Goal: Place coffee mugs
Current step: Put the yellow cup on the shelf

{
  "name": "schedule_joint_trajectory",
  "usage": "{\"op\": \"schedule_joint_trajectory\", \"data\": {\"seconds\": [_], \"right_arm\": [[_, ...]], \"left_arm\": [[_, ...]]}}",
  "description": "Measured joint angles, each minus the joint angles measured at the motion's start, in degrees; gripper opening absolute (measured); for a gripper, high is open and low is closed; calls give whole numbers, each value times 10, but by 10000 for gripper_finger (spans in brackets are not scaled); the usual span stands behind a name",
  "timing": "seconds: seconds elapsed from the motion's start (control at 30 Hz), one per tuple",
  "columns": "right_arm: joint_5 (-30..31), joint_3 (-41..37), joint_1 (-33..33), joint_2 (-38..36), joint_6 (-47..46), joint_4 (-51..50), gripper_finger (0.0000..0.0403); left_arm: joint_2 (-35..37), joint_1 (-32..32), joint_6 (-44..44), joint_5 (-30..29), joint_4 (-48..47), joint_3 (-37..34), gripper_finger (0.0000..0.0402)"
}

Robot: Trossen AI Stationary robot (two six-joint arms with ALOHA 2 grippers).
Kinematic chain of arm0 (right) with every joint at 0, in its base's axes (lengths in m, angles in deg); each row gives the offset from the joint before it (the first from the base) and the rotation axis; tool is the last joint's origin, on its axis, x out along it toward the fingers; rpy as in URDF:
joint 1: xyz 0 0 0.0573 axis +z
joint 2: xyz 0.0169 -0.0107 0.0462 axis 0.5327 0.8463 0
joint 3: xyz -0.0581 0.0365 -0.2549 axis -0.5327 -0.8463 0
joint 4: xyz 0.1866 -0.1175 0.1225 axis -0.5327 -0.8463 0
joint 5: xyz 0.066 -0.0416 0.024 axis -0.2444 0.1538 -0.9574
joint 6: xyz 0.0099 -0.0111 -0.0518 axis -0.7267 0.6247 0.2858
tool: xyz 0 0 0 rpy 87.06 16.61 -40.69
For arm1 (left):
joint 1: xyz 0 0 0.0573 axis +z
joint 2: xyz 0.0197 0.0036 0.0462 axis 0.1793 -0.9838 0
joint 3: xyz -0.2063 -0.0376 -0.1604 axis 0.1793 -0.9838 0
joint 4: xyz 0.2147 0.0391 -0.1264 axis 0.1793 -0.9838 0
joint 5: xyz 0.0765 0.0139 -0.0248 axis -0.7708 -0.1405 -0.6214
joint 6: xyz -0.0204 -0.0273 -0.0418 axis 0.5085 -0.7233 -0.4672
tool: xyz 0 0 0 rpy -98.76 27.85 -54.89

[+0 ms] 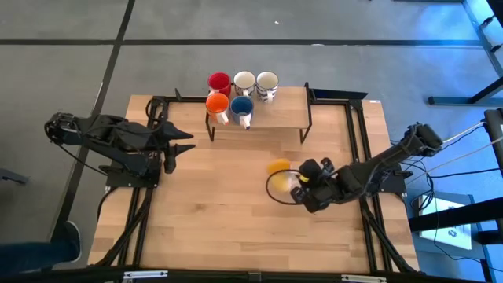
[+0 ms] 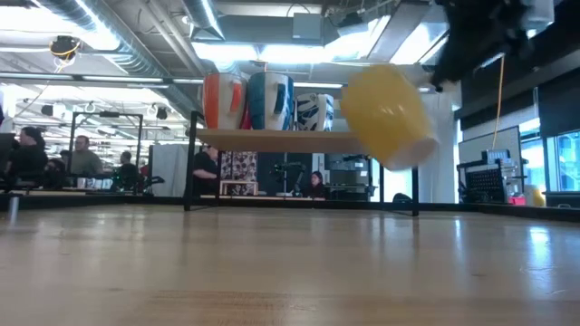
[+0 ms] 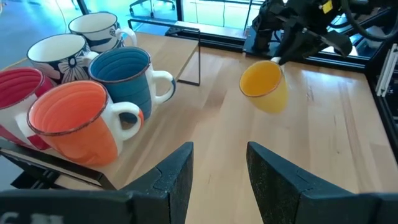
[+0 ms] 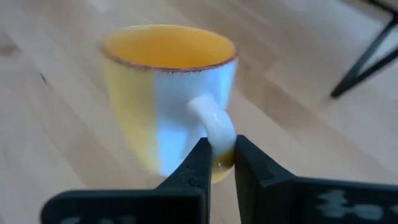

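Right now the right gripper (image 4: 219,163) is pinching the handle of the yellow-orange mug (image 1: 279,167) and holding it tipped in the air above the wooden table (image 1: 220,228), probably so it can go up to the shelf (image 1: 275,118). The red mug (image 1: 218,82), orange-red mug (image 1: 217,104), blue mug (image 1: 240,107) and two patterned white mugs (image 1: 255,82) are sitting bunched at one end of the shelf, leaving room. The left gripper (image 3: 217,171) is waiting near the table's left edge with its fingers apart, holding nothing.

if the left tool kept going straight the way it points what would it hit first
The left tool is open and points across the bare table toward the yellow mug held up by the right tool. That mug looks like the first thing in line, though it hangs above the tabletop, so height is uncertain.
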Motion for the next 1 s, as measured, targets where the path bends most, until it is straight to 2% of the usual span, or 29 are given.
{"op": "schedule_joint_trajectory", "data": {"seconds": [0.17,0.4,0.57,0.73,1.0], "right_arm": [[2,66,-41,39,60,3,3],[24,163,-105,87,114,-1,0],[25,230,-158,125,158,0,0],[40,284,-207,157,160,-13,0],[42,293,-194,154,187,-11,0]], "left_arm": [[5,0,29,23,-1,0,144],[40,0,85,50,0,0,144],[85,0,88,56,-1,0,144],[109,0,91,60,-21,0,144],[117,0,105,63,-22,0,144]]}}
